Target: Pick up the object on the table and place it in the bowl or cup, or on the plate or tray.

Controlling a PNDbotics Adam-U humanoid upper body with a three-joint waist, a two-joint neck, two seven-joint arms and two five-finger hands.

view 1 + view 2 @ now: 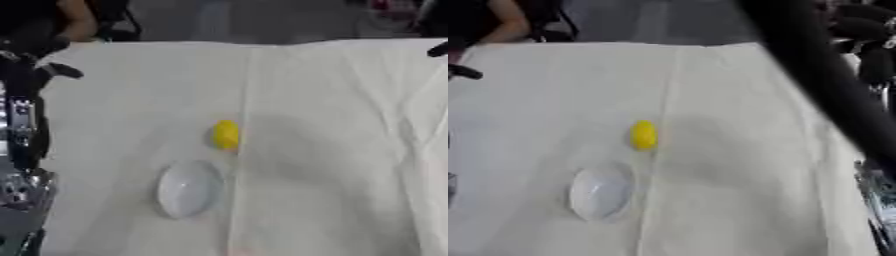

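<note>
You had a plain bright yellow object (226, 134) in front of you, with no pattern on it, and next to it a glossy white bowl (188, 189) carrying only pale highlights. The cloth (332, 125) over the worktop was an unpatterned off-white, crossed by faint grey creases. Your left arm (22, 130) showed black with silver joints, and your right arm (824, 85) was black with silver parts.

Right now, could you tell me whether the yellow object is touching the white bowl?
Apart. The left eye view shows a strip of bare cloth between the yellow object and the white bowl.
</note>
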